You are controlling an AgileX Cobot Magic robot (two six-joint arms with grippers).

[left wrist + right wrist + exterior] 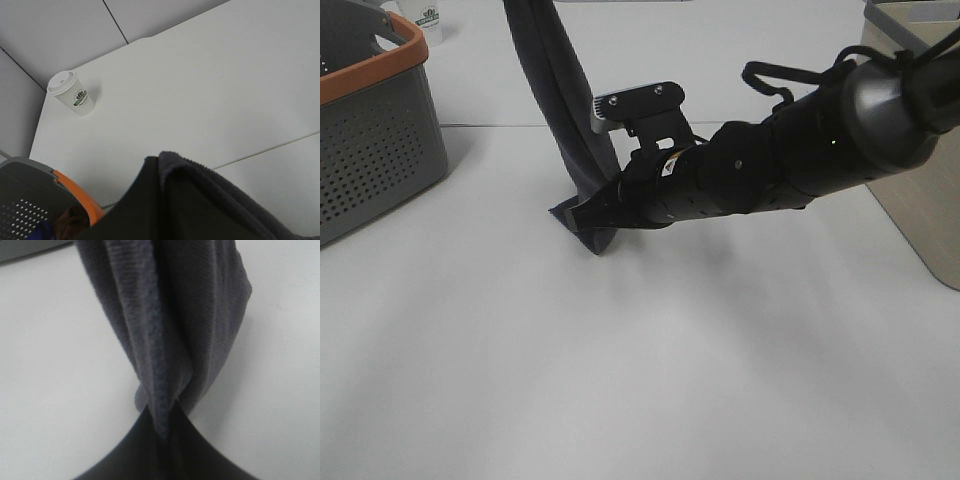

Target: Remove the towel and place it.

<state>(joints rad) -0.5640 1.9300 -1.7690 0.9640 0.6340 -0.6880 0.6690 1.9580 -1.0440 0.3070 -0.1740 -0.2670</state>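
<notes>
The dark charcoal towel hangs as a long bunched strip from above the top of the exterior view down to the white table. My right gripper reaches in from the right, just above the table, and is shut on the towel's lower end. In the right wrist view its jaws pinch the gathered folds of the towel. In the left wrist view my left gripper holds the towel's upper end high over the table. The left gripper is out of the exterior view.
A grey perforated basket with an orange rim stands at the left, with its corner also in the left wrist view. A white paper cup stands at the table's far left corner. A beige box stands at the right edge.
</notes>
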